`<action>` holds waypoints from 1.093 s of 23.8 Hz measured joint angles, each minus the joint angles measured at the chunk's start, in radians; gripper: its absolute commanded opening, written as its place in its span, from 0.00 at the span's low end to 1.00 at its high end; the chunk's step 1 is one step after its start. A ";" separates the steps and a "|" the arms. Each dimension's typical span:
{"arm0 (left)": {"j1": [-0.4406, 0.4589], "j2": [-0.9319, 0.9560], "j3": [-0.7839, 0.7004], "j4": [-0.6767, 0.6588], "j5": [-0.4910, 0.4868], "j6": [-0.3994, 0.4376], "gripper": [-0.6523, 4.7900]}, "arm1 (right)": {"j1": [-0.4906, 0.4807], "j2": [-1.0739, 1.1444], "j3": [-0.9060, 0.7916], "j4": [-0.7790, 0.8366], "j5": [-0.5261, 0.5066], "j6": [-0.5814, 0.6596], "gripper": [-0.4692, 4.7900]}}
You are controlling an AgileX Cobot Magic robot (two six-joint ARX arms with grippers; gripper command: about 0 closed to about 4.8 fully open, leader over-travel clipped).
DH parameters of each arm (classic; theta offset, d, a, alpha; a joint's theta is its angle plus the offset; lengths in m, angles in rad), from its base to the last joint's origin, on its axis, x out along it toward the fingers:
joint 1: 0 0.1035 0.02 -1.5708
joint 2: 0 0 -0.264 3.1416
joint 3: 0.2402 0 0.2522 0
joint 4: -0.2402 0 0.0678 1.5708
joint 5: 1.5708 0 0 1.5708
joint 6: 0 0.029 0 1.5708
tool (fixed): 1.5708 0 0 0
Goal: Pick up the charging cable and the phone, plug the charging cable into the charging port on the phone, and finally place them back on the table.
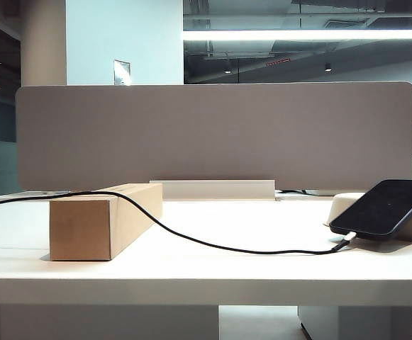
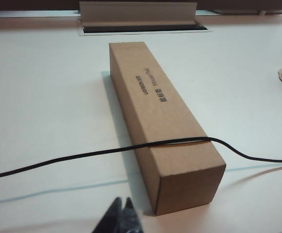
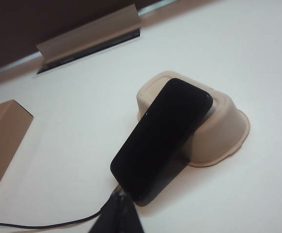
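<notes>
From outside, the phone (image 1: 388,207) leans tilted at right on the upturned beige tray (image 1: 347,205); the charging cable (image 1: 191,239) runs from its lower end over the cardboard box (image 1: 103,219) across the table (image 1: 206,273).
My left pincer (image 2: 121,218), fingers pressed together and empty, hovers before the box.
My right pincer (image 3: 117,213), closed with nothing visibly held, sits beside the phone's lower end

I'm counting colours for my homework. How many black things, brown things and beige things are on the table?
Black: 2, the phone and the charging cable
Brown: 1, the cardboard box
Beige: 1, the upside-down tray under the phone
Total: 4
</notes>
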 measured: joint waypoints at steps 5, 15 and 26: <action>0.000 0.000 0.000 -0.008 0.018 0.000 0.11 | 0.008 -0.274 -0.128 -0.016 -0.004 -0.003 0.09; 0.000 -0.005 0.000 -0.030 0.037 -0.001 0.11 | 0.008 -0.351 -0.202 -0.075 -0.007 -0.003 0.09; 0.000 -0.005 0.000 -0.035 0.021 0.000 0.11 | 0.007 -0.355 -0.296 0.001 0.113 -0.102 0.09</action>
